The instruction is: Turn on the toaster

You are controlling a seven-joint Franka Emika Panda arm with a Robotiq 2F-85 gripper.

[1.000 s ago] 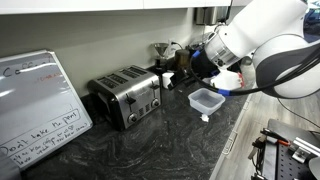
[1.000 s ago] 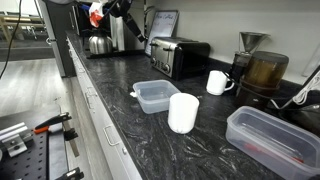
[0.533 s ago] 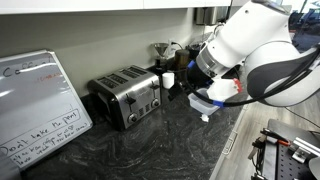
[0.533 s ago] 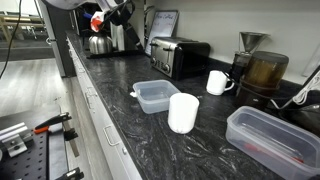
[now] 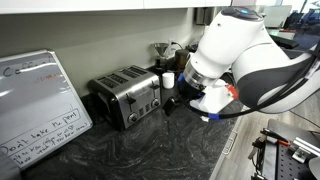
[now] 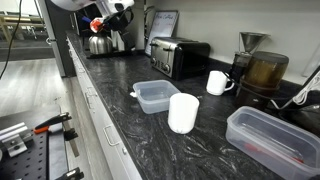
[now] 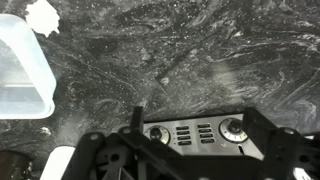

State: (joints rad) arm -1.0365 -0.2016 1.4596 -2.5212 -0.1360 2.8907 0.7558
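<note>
Toaster (image 5: 127, 95), brushed steel with four slots, stands on the dark marbled countertop (image 5: 150, 150) against the wall, with a whiteboard (image 5: 35, 105) leaning beside it. The gripper (image 7: 192, 117) hovers just in front of its knobbed front panel (clearest in the wrist view), jaws wide apart and empty. It appears not to touch the toaster, though the angle is poor. A clear plastic container (image 7: 20, 65) sits nearby.

The toaster (image 5: 127, 95) is brushed silver with a black base; the counter (image 5: 150, 150) black, grey-veined marble.
</note>
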